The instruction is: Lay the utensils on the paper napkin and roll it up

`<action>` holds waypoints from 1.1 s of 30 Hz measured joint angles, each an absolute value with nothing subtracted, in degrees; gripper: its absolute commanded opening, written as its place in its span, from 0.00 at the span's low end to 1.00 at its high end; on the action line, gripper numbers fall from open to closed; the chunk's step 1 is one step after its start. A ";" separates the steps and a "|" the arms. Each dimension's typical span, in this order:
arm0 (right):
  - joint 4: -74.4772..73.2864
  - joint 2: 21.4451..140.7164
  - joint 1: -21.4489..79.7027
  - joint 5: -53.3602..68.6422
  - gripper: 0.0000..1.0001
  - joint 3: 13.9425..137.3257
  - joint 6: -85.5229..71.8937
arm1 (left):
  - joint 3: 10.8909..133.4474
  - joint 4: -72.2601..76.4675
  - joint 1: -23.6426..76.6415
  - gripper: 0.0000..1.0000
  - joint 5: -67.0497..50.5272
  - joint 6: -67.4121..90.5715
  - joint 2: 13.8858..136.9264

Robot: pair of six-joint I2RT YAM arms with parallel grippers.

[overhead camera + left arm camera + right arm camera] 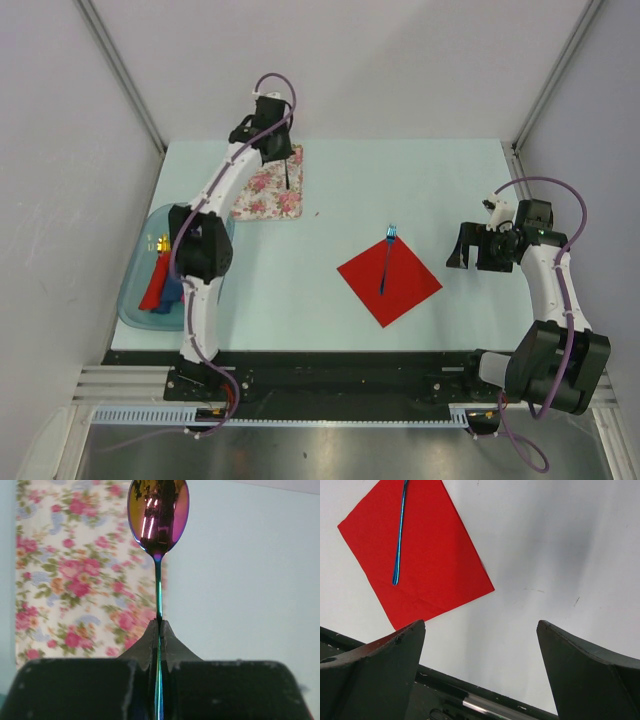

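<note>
you've got left gripper (159, 630) clamped on spoon (158, 515) handle | napkin (400, 285) off to its right, closer in | right gripper (480, 650) gaping

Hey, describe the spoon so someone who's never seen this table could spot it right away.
Toward the far left of the pale blue table lies a floral cloth. Over it, the left arm's fingers pinch a thin handle. Unlike the blue fork lying on the red napkin, this spoon has a shiny red-gold bowl.
</note>
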State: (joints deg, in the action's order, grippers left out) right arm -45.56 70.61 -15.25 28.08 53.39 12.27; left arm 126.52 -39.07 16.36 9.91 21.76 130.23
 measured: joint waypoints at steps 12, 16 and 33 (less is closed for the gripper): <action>-45.58 71.42 -15.25 27.97 1.00 53.39 12.25 | 102.76 -32.34 45.41 0.00 8.99 22.74 104.84; -45.56 71.40 -15.29 27.97 1.00 53.39 12.25 | 99.72 -31.83 51.48 0.00 8.88 24.49 107.68; -45.56 71.37 -15.66 27.99 1.00 53.39 12.25 | 103.42 -29.82 56.90 0.00 9.26 33.69 125.97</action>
